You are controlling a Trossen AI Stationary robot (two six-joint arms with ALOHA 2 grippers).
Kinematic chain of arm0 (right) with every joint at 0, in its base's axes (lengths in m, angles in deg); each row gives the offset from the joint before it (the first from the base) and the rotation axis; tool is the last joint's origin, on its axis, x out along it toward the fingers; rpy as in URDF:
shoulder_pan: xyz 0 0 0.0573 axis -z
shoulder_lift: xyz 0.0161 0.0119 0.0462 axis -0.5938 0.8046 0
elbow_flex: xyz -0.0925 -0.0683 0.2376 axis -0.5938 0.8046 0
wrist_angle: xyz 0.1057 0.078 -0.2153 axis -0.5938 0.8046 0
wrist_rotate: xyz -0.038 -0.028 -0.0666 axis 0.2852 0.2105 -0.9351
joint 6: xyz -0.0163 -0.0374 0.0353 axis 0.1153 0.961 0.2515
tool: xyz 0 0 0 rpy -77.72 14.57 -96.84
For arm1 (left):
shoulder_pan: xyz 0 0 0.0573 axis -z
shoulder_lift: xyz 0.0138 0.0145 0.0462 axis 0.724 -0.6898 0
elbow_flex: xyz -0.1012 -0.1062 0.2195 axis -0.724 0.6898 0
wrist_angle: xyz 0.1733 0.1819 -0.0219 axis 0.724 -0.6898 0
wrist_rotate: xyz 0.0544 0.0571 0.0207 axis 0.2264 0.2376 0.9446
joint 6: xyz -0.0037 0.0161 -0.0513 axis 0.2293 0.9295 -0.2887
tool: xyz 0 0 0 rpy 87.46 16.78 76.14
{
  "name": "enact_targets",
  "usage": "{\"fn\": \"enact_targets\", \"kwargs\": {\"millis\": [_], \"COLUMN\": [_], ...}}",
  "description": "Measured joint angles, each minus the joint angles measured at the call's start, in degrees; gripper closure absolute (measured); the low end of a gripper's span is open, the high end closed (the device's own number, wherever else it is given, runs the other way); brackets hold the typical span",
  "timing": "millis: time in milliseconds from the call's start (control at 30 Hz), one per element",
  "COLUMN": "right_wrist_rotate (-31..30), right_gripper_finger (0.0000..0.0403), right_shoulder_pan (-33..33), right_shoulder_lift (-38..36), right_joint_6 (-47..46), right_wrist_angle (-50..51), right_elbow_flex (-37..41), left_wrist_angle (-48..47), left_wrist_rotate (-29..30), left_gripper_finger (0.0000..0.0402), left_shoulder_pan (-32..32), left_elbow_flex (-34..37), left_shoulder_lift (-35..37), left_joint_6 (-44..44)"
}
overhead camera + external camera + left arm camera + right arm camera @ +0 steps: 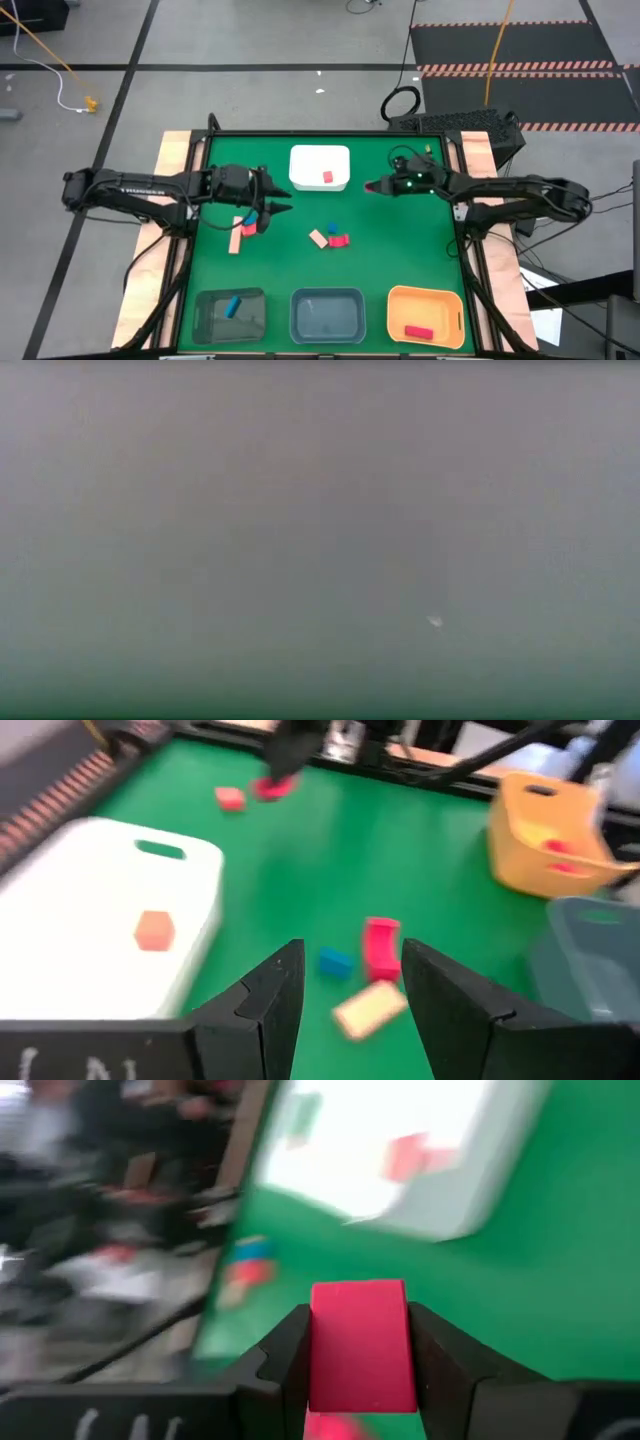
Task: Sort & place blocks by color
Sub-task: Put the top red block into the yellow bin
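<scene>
My right gripper (pixel 371 186) reaches in from the table's right, just right of the white tray (pixel 320 157), and is shut on a red block (pixel 360 1342). The white tray holds one red block (pixel 328 176). My left gripper (pixel 278 207) is open and touches nothing. It hovers left of the table's middle and points at a tan block (pixel 318 238), a blue block (pixel 333 228) and a red block (pixel 340 241) lying on the green mat. Beneath my left arm lie a tan bar (pixel 236 241) and a red-and-blue pair (pixel 247 224). The low view shows only grey haze. My right gripper pinches the red block by two opposite sides (pixel 318 1350) between its two fingers. The block fills the gap between them and its end sticks out past the fingertips. The fingers come in roughly level from the table's right. In the left wrist view the block (pixel 272 787) shows at the fingertips.
Three bins line the near edge. The dark one (pixel 212 322) holds a blue block (pixel 233 304), the grey one (pixel 328 296) is in the middle, and the orange one (pixel 440 300) holds a red block (pixel 418 332). Bare green mat lies between the middle blocks and the bins.
</scene>
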Motion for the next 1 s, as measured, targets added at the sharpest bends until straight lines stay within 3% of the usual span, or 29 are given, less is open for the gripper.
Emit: {"fn": "enact_targets", "kwargs": {"millis": [167,400,600,833,1000], "right_wrist_rotate": [4.7,5.2,11.8,14.0,16.7], "right_gripper_finger": [0.0288,0.0288,0.0288,0.0288,0.0288], "right_shoulder_pan": [-5.7,-15.9,-27.3,-42.2,-50.4], "right_shoulder_lift": [-6.7,-13.6,-14.1,-14.0,-13.5], "right_joint_6": [-8.8,-14.6,-23.2,-39.0,-48.3], "right_wrist_angle": [-7.9,-4.6,-3.8,-3.5,2.5], "right_elbow_flex": [-0.1,-1.5,-1.5,-1.5,-1.5], "left_wrist_angle": [1.1,1.0,1.0,0.9,0.9], "left_wrist_rotate": [3.1,3.4,3.4,3.4,3.3], "left_gripper_finger": [0.0231,0.0231,0.0231,0.0231,0.0231], "left_shoulder_pan": [-4.1,-10.8,-15.9,-19.7,-21.2], "left_elbow_flex": [0.0,0.0,0.0,0.0,0.0], "left_shoulder_lift": [0.0,0.0,0.0,0.0,0.0], "left_joint_6": [3.3,8.0,11.9,11.9,11.8]}}
